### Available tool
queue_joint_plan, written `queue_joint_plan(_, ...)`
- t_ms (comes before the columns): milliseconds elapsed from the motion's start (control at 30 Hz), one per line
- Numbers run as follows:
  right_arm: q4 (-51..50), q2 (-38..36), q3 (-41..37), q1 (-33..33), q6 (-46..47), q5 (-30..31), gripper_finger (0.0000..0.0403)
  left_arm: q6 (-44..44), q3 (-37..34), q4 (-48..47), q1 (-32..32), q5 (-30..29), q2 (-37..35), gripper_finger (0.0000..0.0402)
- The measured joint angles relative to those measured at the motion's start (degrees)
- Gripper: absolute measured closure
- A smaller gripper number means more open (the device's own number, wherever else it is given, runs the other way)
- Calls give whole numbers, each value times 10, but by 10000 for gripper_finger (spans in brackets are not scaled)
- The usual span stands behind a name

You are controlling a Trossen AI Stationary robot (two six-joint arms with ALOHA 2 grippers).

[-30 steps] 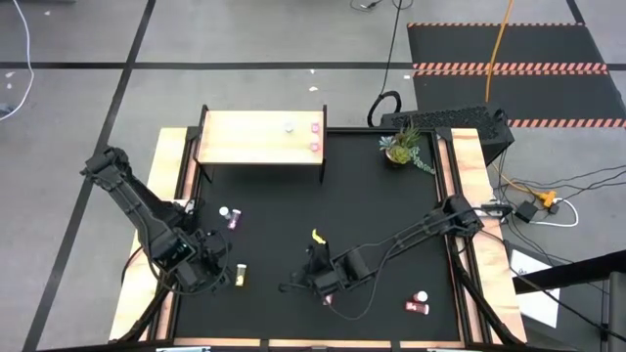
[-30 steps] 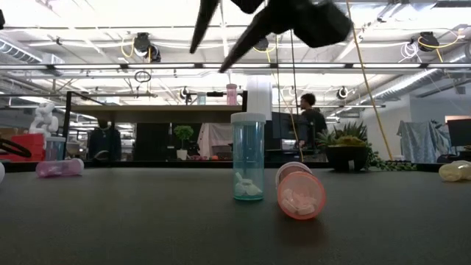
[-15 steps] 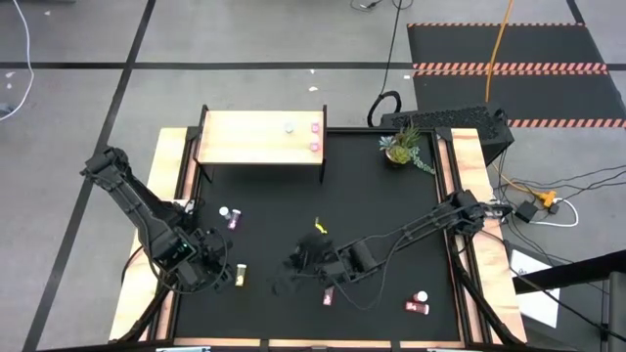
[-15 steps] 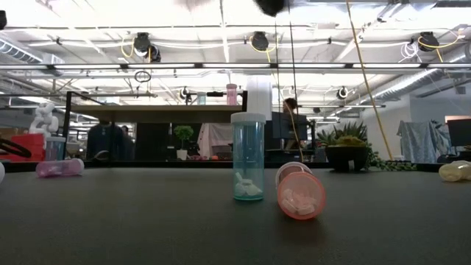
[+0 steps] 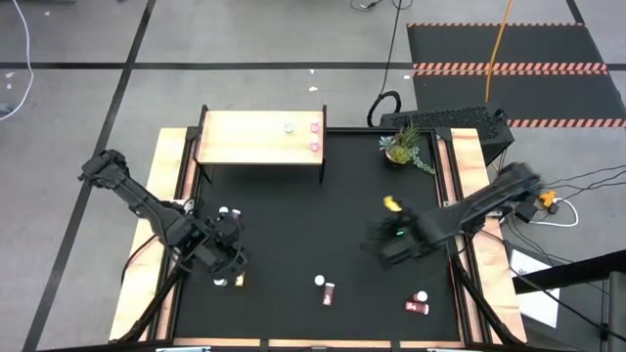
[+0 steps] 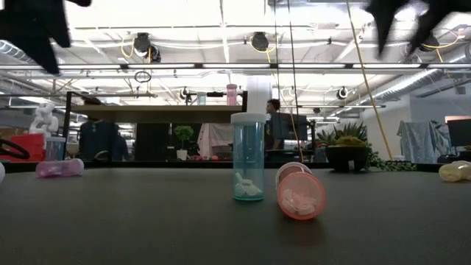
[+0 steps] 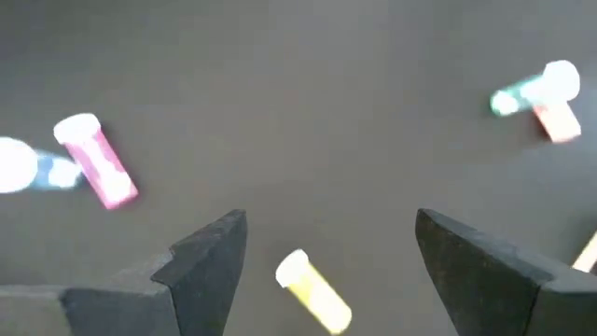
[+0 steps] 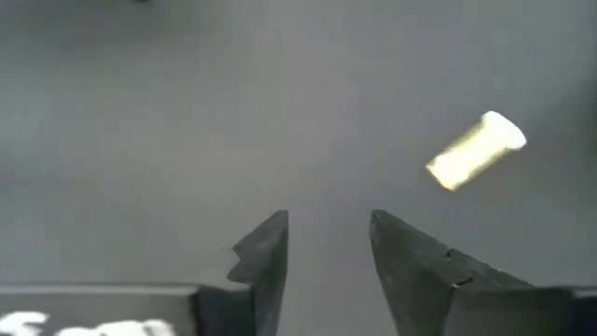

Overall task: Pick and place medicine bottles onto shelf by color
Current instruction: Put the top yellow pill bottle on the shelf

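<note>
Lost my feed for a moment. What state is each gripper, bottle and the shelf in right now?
left gripper: open, above lying yellow bottle
right gripper: open, empty
teal bottle: upright, capped
red bottle: lying down
shelf: holds three bottles

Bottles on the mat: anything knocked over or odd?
Yes. The red bottle lies on its side beside the upright teal bottle, and a pink bottle lies toppled farther off.

bottles (image 5: 316, 282): twelve (three shelved) | shelf (image 5: 245, 139): one | plant (image 5: 401, 147): one
</note>
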Motion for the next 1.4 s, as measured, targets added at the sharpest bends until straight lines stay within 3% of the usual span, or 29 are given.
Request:
queue_joint_plan(200, 157, -160, -213, -2, 39, -16, 216, 76, 0, 84, 45, 1, 0, 92)
queue_joint_plan(400, 158, -212, -318, -40, 41, -79, 218, 103, 0, 125, 80, 1, 0, 92)
queue_joint_plan(700, 138, -256, -376, -112, 35, -126, 222, 120, 0, 123, 108, 7, 0, 92)
queue_joint_plan(900, 185, -257, -419, -141, 57, -207, 222, 134, 0, 122, 121, 7, 0, 92)
queue_joint_plan(1400, 235, -257, -455, -194, 64, -208, 222, 180, 0, 121, 146, 29, 0, 92)
